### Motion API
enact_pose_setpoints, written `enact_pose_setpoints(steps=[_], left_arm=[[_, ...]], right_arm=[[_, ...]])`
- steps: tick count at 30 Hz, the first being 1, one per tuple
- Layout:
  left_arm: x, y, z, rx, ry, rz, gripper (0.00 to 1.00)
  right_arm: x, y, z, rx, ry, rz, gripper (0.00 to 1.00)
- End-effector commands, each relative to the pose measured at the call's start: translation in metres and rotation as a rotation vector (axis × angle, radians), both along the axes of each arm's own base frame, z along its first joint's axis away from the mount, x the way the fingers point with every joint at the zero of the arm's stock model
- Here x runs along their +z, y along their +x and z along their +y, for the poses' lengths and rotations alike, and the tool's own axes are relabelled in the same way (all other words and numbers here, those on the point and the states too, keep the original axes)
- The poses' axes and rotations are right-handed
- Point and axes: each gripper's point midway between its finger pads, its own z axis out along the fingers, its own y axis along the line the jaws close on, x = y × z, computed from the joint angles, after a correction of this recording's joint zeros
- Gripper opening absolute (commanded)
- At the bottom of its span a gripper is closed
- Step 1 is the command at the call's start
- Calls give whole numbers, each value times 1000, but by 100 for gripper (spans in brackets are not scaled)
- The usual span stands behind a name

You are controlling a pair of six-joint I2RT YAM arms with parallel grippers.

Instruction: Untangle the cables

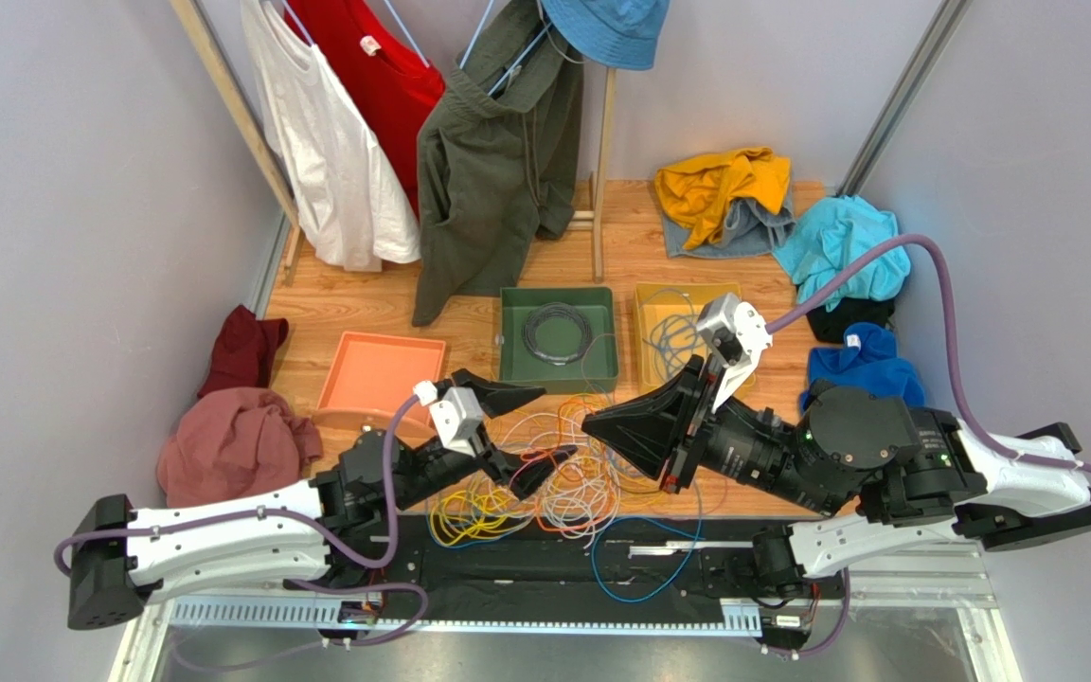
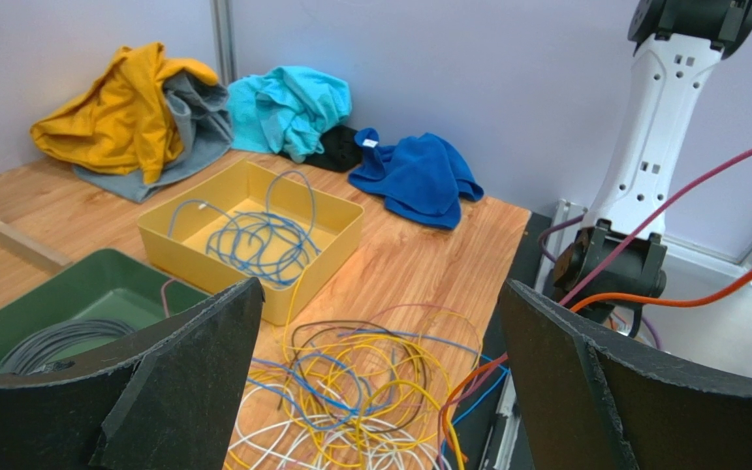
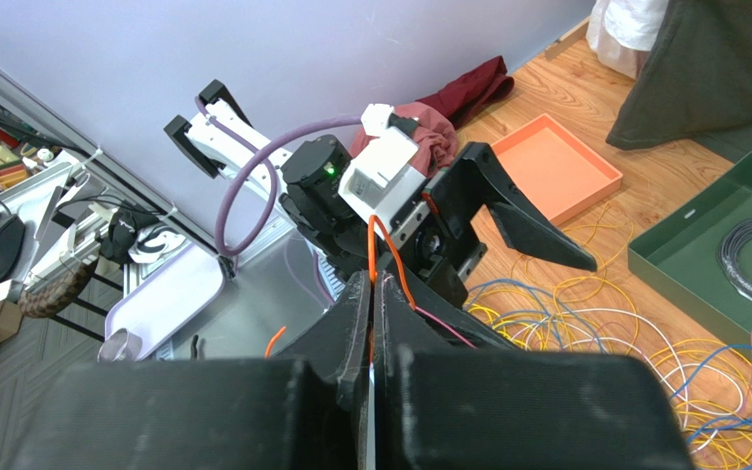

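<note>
The cables (image 1: 566, 490) lie in a loose tangle of yellow, blue, white and orange wires on the wooden floor between the arms. They also show in the left wrist view (image 2: 370, 392) and the right wrist view (image 3: 635, 333). My left gripper (image 1: 559, 426) is open and empty, its jaws wide apart (image 2: 380, 289) above the tangle. My right gripper (image 1: 597, 424) is shut (image 3: 372, 284) on an orange cable (image 3: 390, 250), which runs up from the jaws. The same cable shows in the left wrist view (image 2: 704, 299) beside a thin magenta wire (image 2: 664, 211).
Behind the tangle are an orange tray (image 1: 378, 377), a green tray (image 1: 520, 306) holding a grey cable coil (image 1: 557, 334), and a yellow tray (image 1: 651, 306) holding blue cables (image 2: 252, 235). Clothes lie along the back and sides, and a clothes rack (image 1: 601, 157) stands behind.
</note>
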Motion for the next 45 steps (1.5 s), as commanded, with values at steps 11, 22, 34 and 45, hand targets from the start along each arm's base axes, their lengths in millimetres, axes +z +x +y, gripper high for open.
enact_pose_setpoints(steps=[11, 22, 34, 45], left_arm=[[26, -31, -14, -188, -113, -33, 46], [-75, 47, 70, 473, 199, 397, 69], [-40, -14, 34, 1, 16, 202, 96], [-35, -4, -39, -88, 99, 169, 97]], right_arm=[[14, 3, -5, -22, 68, 9, 0], [16, 35, -51, -187, 90, -13, 0], [15, 29, -40, -158, 82, -20, 0], [13, 20, -20, -114, 60, -9, 0]])
